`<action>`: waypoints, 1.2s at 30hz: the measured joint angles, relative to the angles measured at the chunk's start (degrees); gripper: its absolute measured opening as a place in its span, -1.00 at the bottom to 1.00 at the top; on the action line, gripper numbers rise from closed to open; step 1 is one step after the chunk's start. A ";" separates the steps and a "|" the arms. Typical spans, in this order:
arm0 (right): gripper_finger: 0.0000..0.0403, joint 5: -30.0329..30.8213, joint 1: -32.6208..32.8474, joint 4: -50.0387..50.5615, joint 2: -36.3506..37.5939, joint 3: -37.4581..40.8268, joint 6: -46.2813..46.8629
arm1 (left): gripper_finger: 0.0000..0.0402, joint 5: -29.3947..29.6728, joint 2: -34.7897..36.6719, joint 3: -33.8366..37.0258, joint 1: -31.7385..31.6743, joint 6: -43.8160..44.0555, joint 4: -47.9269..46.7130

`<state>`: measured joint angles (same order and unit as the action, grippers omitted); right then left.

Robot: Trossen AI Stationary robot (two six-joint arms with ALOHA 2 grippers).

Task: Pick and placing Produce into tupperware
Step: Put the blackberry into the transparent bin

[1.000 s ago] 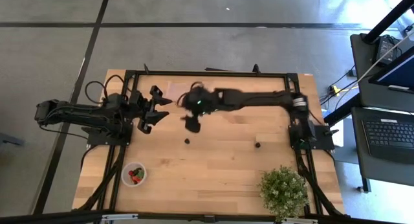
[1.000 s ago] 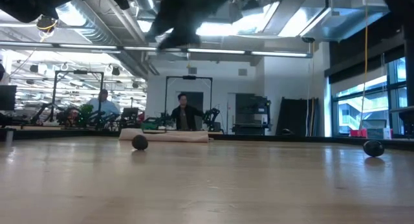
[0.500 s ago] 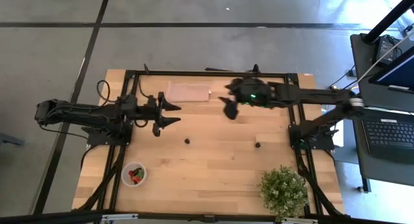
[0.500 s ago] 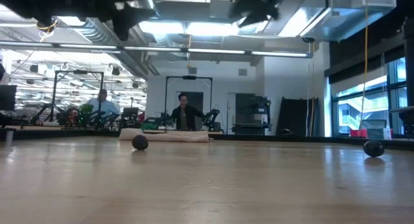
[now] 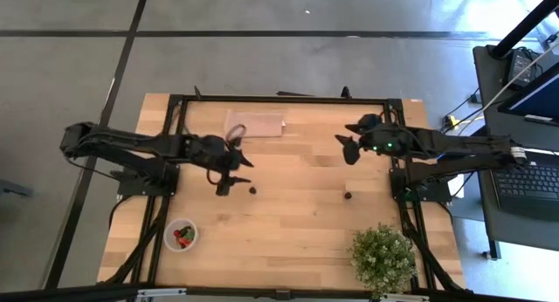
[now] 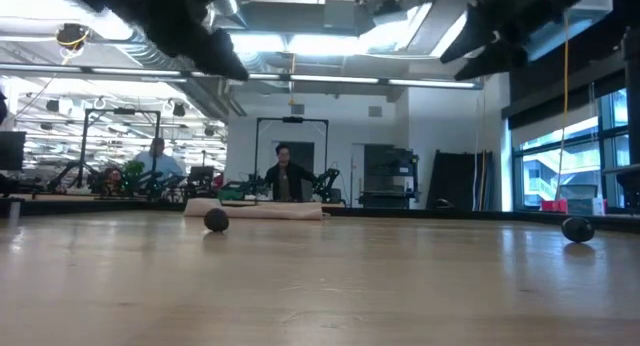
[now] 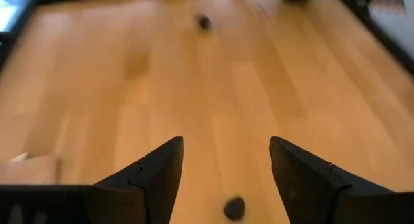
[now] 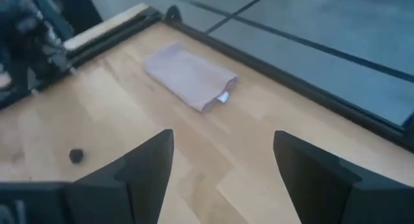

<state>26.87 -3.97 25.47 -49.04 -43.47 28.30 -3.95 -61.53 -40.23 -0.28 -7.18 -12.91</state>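
Produce: two dark berries loose on the surface [image 5: 288, 223], one [image 5: 252, 189] near the middle, the other [image 5: 348, 195] well apart toward the right arm's side. More fruit, red and dark, lies in the tupperware [image 5: 181, 235] at the near left corner; exact count there is hard to make out.

Changes since a second ago: both berries and the tub are unmoved. The left pincer [image 5: 234, 173] has swung out from its base to hang just beside the first berry, fingers apart, nothing between them. The right pincer [image 5: 348, 145] has drawn back from mid-surface toward its own side, fingers spread, empty.

View differences: the left wrist view shows the berry [image 7: 234, 208] close between its fingers. The low view alone shows people in the room behind. Only the high view holds the potted plant [image 5: 383, 257].
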 joint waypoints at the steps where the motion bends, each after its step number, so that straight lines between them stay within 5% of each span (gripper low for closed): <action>1: 0.33 0.44 0.00 -0.13 1.25 0.85 0.49 | 0.11 -0.12 -1.47 -0.57 0.68 -1.69 -1.07; 18: 0.33 5.68 0.00 -3.89 13.57 9.41 1.37 | 0.11 -0.22 -23.98 -3.96 2.39 -5.16 -2.89; 36: 0.33 5.56 0.04 -4.75 13.58 10.06 2.68 | 0.11 -0.50 -33.14 -4.82 2.28 -8.44 -3.05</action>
<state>32.43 -3.92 20.71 -35.46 -33.41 30.98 -4.44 -94.67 -45.06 2.00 -15.62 -15.97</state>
